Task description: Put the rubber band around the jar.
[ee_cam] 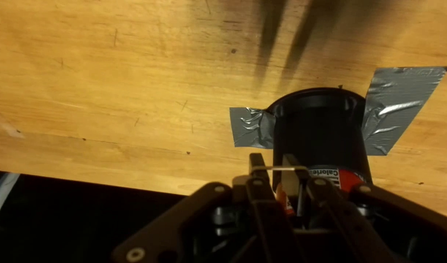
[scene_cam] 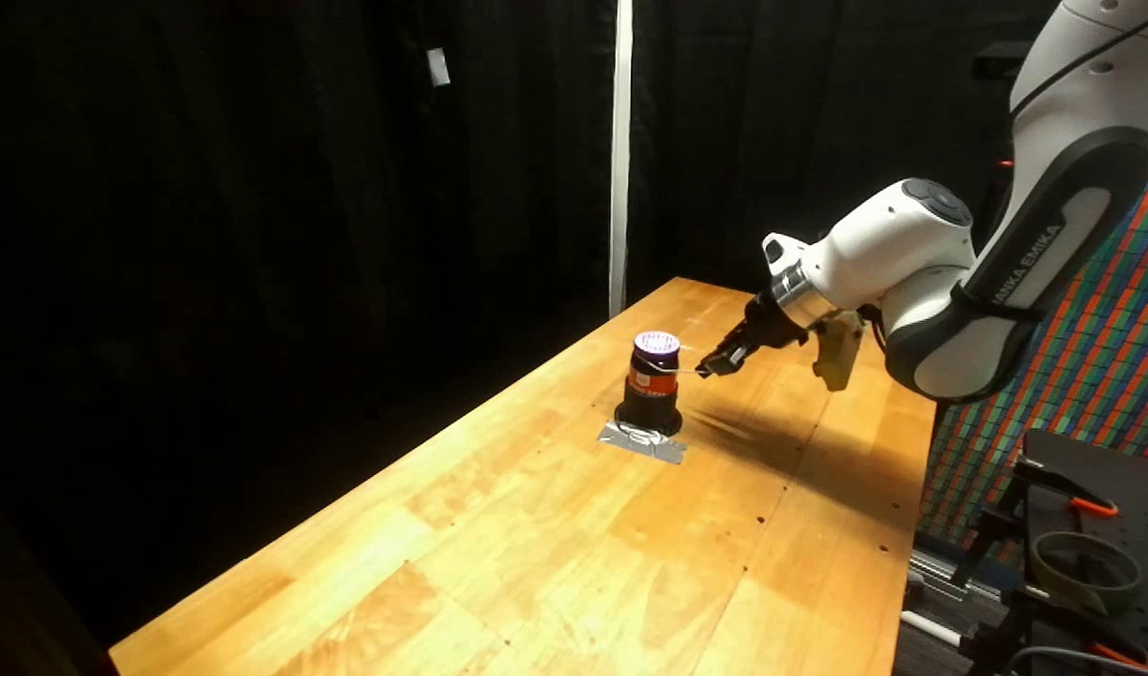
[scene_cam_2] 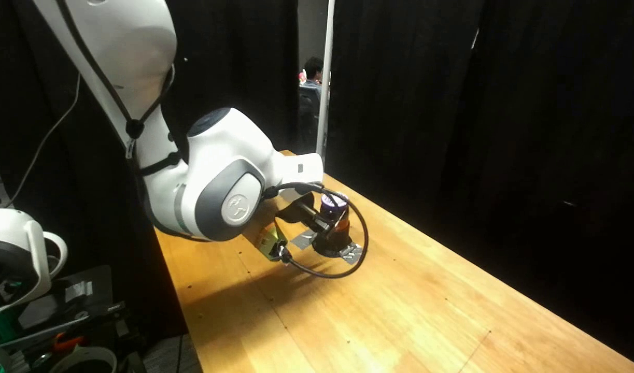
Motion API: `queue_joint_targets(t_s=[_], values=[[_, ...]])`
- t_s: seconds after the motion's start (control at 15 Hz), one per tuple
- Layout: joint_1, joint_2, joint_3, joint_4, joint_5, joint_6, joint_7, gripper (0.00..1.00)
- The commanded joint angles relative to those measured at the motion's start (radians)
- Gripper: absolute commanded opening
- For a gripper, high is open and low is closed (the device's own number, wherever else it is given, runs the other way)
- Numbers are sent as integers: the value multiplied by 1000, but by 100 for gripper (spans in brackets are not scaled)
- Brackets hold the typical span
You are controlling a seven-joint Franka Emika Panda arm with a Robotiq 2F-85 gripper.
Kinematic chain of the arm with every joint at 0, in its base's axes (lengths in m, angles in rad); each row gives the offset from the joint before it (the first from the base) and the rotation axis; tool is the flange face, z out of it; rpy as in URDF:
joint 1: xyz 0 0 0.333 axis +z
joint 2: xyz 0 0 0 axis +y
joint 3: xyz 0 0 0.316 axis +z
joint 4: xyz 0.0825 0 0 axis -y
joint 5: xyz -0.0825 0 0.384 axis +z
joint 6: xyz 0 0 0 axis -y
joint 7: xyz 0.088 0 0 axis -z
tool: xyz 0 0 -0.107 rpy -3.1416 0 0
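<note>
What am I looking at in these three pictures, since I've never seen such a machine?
The white machine is a robot arm, ending in a black gripper, its mechanical hand. The close-up is taken from its wrist, the other two from outside. On the wooden table, a jar with a purple lid and orange label stands upright above a black base, fixed with grey tape. The gripper's slightly parted fingertips carry a thin, pale rubber band. It seems to reach the jar; whether it goes around, I can't tell.

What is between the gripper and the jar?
The rubber band: in an exterior view its thin pale strand spans the gap from the gripper to the jar. Whether it fully circles the jar, I can't tell.
</note>
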Motion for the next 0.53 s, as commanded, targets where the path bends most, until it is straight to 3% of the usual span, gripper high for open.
queue_joint_targets(t_s=[0.0, 0.47], values=[[132, 120, -62, -61, 152, 231, -28, 20], [253, 325, -15, -78, 482, 586, -10, 20]])
